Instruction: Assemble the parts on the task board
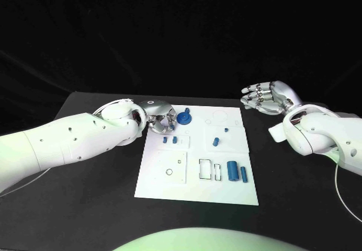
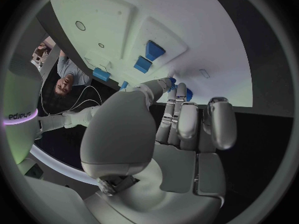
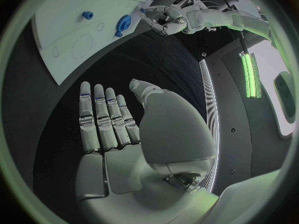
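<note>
Task board point(image 1: 162, 183) nearest, centre frame on black worktop point(image 1: 90, 209). Left hand point(image 1: 160, 119) at its upper left, fingers pinching blue part point(image 1: 185, 118). Right hand point(image 1: 268, 97) upper right, off board, fingers spread, holding nothing.

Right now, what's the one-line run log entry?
left robot hand: at blue gear, far board edge | right robot hand: open, off board

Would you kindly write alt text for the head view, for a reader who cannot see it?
The left hand reaches over the far left corner of the white task board, its fingers at a blue gear-like part. The right hand hovers, holding nothing, beyond the board's far right corner.
</note>
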